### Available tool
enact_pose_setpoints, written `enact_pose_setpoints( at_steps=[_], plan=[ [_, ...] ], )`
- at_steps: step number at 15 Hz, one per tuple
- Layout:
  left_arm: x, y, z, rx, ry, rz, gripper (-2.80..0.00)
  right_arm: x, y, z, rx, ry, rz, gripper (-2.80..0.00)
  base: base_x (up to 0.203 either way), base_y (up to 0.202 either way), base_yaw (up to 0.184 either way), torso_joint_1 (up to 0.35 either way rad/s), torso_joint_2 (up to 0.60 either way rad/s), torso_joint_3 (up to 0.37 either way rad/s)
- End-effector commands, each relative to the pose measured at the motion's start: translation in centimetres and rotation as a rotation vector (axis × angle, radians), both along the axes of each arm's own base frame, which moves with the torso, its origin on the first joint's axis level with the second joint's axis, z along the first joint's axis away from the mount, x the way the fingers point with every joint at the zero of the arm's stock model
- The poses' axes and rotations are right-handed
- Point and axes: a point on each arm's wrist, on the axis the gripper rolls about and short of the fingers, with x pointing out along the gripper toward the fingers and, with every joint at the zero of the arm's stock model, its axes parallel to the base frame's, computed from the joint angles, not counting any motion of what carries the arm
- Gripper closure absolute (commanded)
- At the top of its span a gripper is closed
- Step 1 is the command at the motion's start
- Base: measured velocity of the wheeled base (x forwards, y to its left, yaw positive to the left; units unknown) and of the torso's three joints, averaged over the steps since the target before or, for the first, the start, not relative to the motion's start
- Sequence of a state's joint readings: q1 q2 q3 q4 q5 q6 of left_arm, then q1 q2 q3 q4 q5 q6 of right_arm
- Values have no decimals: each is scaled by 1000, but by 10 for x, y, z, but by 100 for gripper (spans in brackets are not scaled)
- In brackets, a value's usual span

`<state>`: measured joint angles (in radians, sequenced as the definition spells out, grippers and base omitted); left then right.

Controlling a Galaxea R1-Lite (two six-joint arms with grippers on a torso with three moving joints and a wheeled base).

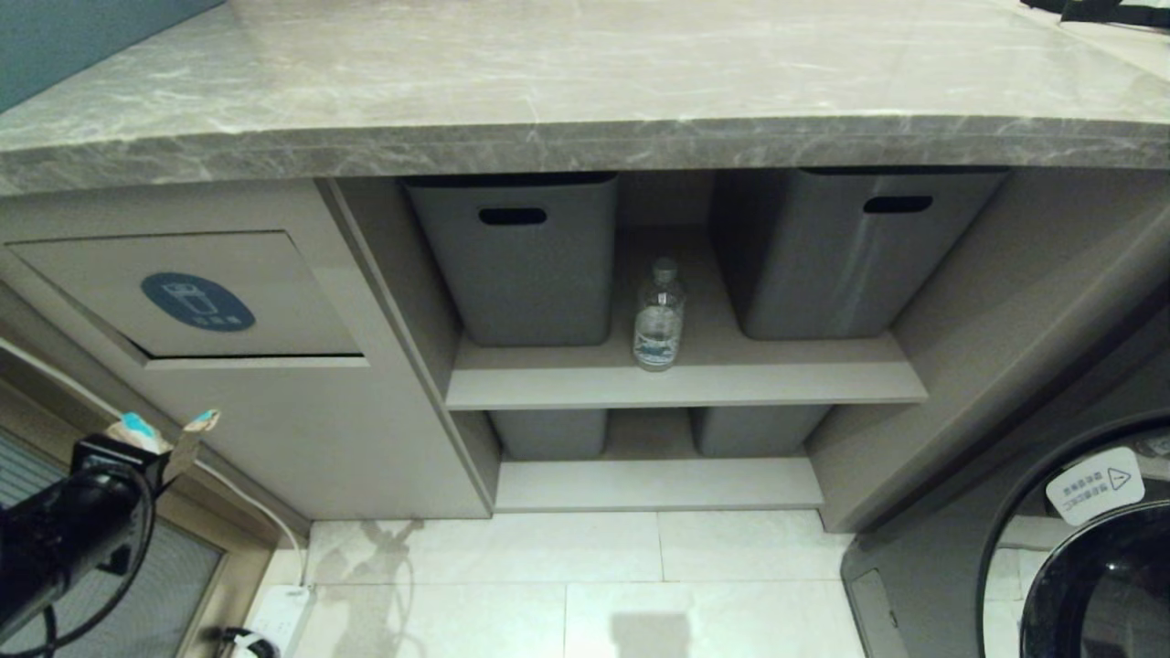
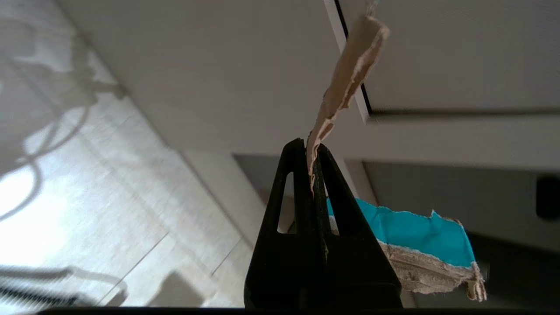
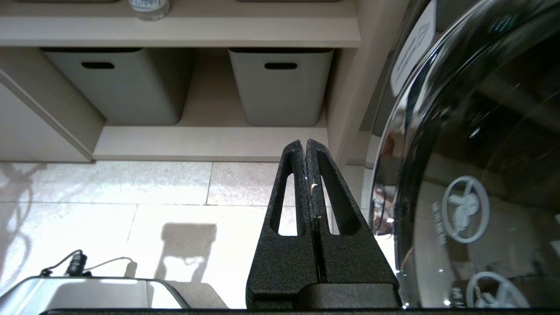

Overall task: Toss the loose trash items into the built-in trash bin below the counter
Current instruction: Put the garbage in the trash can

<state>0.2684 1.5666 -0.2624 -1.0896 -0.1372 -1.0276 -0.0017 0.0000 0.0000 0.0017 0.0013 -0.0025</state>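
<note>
Beige cabinet front, left tool point(image 2: 311, 151) clenched on brown paper scrap point(image 2: 345, 74), below bin flap point(image 1: 196, 297)

I see open air between my left gripper point(image 1: 164, 448) and the bin flap point(image 1: 274, 274). Counter point(image 1: 585, 146) overhangs above. On the shelf, tubs point(image 1: 521, 265) flank the bottle point(image 1: 658, 320) closely.

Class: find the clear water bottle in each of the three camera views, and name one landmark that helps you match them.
Head view: water bottle upright on the upper shelf, between two grey tubs.
Left wrist view: not in it.
Right wrist view: only its base at the top edge, on that shelf.
Shared landmark: the grey tubs with slot handles.
</note>
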Motion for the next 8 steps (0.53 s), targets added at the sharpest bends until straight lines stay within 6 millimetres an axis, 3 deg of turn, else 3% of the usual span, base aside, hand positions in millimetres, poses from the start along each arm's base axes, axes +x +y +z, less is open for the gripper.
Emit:
enact_pose_setpoints(
  at_steps=[1, 3, 6, 8],
  plan=[
    [32, 10, -25, -18, -36, 8, 0, 0, 0, 0, -1, 0, 0, 0, 0, 0, 0, -137, 455, 299],
    [52, 14, -29, -49, -130, 4, 0, 0, 0, 0, -2, 0, 0, 0, 0, 0, 0, -64, 206, 135],
    [69, 16, 5, -128, -327, 1, 0, 0, 0, 0, -2, 0, 0, 0, 0, 0, 0, -19, 56, 37],
    [77, 18, 11, -123, -362, -3, 0, 0, 0, 0, -2, 0, 0, 0, 0, 0, 0, 0, 0, 0]
  ],
)
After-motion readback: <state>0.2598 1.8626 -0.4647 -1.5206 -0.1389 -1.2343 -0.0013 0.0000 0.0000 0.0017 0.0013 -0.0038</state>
